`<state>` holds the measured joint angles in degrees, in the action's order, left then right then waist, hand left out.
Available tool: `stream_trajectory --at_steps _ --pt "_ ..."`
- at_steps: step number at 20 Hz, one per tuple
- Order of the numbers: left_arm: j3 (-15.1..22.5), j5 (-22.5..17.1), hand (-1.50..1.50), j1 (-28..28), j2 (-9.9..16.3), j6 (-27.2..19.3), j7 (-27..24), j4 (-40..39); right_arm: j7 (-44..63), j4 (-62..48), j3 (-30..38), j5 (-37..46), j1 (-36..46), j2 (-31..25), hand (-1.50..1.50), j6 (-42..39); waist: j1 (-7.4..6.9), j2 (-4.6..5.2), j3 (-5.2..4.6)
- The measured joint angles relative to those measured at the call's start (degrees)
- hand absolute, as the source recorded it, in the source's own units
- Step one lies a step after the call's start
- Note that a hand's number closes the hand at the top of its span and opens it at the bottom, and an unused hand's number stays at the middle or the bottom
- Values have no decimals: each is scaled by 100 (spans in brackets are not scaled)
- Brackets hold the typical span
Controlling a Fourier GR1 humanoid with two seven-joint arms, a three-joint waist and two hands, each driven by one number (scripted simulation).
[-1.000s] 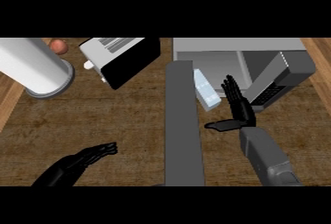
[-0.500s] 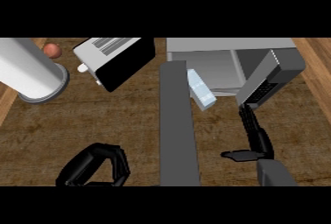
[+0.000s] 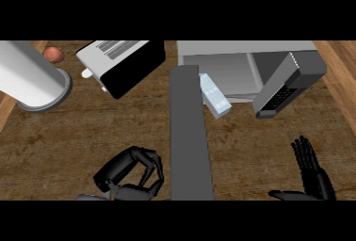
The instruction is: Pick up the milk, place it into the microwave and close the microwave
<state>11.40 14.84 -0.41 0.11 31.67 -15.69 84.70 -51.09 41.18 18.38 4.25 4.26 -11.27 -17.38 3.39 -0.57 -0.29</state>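
**Milk at microwave mouth, both hands low and apart from it**

Milk [image 3: 214, 95]: pale blue-white carton, tilted, lying at the front of the microwave [image 3: 230, 63] opening. Left edge of it is hidden behind a grey vertical bar [image 3: 190, 136] that runs down the middle of the view, so can't tell how far inside the cavity it sits or what it rests on.

Microwave door [image 3: 285, 87] hangs open, swung out on the left, showing as the grey vertical bar.

Right hand [image 3: 310, 172]: bottom right, fingers straight and pressed together, pointing up, thumb out to the side. Holds nothing, well apart from the milk and below the microwave's control panel. Wrist is cut off at the lower edge.

Left hand [image 3: 132, 172]: bottom left, fingers curled in, nothing visible inside them. Lower part cut off too.

Rest of the wooden surface [image 3: 83, 132]: toaster [image 3: 122, 63] at an angle top centre-left, big white cylinder [image 3: 28, 75] top left cropped by the edge, small brown round item [image 3: 54, 54] behind it, almost wholly in view.
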Motion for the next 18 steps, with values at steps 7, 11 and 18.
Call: stream_trajectory --at_steps 7,11,18 --pt "946 -98 150 -656 7 -1084 -347 -842 398 1627 -163 -615 -1153 -222 -150 -536 -41 28 7" --pt "1771 -341 150 -858 19 -1627 -283 -1214 673 2466 -285 -1030 -1577 -372 -150 -848 8 36 7" --pt "3056 -1152 150 -1425 34 -2859 35 -1694 1313 3845 -671 -1720 -2064 -467 -150 -1256 119 63 4"
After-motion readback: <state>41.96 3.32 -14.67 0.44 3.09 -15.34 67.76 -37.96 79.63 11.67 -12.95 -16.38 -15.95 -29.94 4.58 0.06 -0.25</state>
